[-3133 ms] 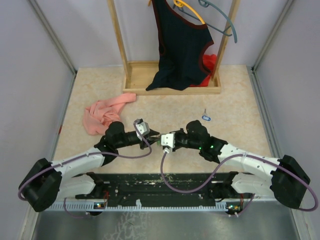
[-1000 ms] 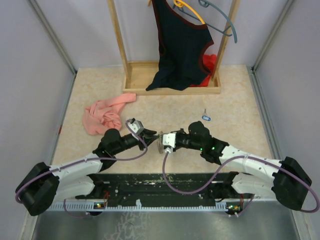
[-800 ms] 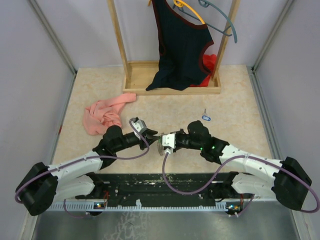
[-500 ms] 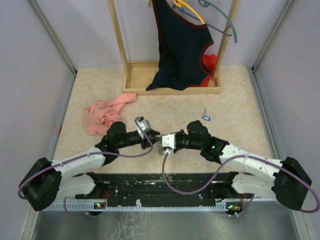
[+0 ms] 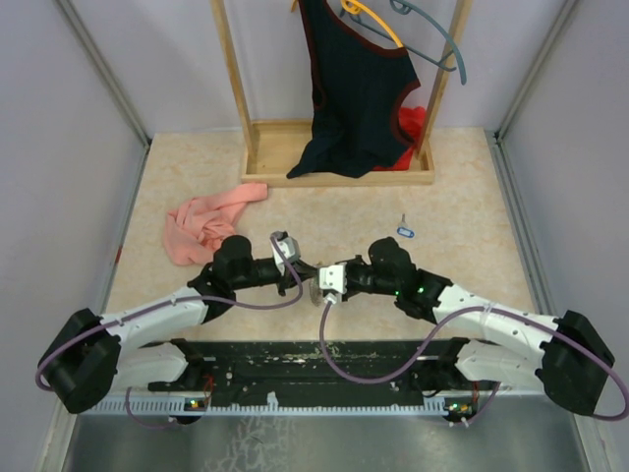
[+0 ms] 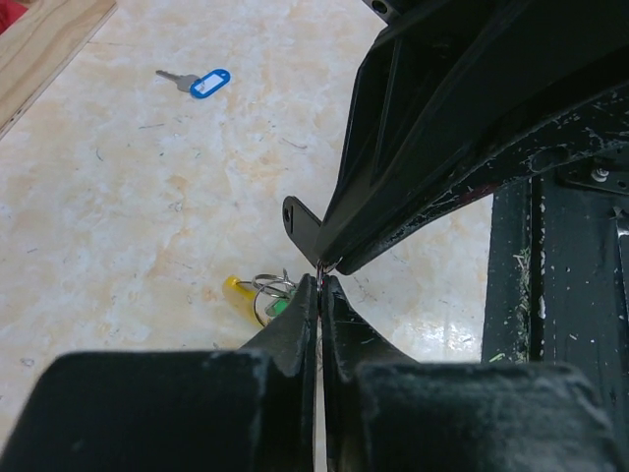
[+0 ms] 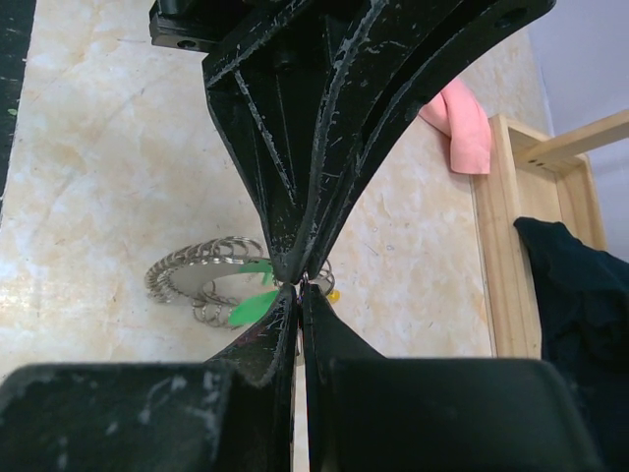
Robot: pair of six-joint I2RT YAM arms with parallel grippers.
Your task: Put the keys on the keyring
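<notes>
Beige marbled table (image 5: 197, 167), pale grey walls (image 5: 167, 59)

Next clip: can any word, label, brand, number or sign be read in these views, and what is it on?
None can be read in any view.
The blue key tag has a pale insert, but it is too small to show any writing.
The wooden rack and the dark top hanging on it show no lettering.
</notes>
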